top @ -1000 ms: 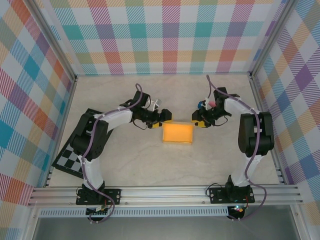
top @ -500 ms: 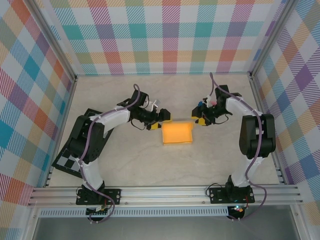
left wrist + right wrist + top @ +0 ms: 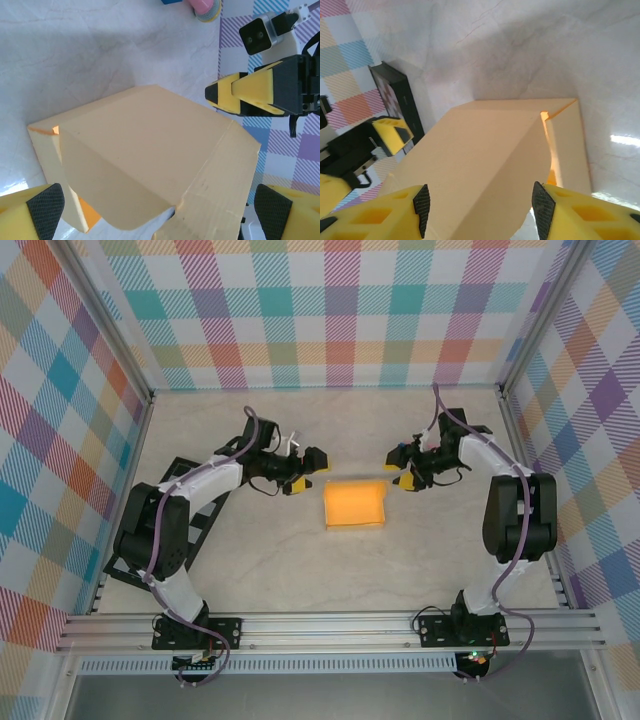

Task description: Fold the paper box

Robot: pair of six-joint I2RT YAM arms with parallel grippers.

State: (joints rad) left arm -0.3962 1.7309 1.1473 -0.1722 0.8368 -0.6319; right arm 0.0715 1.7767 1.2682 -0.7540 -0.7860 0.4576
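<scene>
Overhead, the paper box (image 3: 355, 504) is lying flat on the pale marbled tabletop (image 3: 300, 570), midway between the two arms, and is reading as a plain yellow-orange rectangle. The left gripper (image 3: 311, 476) is hanging just off the box's far left corner and the right gripper (image 3: 399, 472) just off its far right corner.

The wrist cameras are giving what that view is flattening. From the left wrist, the box is showing a raised, folded body, a creased flap on the side toward the right gripper, and a sliver of brighter orange at one end. A pink stick (image 3: 204, 6) with a blue end is peeking in at the top edge. From the right wrist, a narrow gap at one corner is glowing orange, and the edge of a checkered board (image 3: 395, 97) is standing behind the left gripper.

The left gripper's fingers (image 3: 35, 212) are standing as wide as they go, gripping nothing. The right gripper's fingers (image 3: 580, 215) are also standing apart, holding nothing and touching nothing.
</scene>
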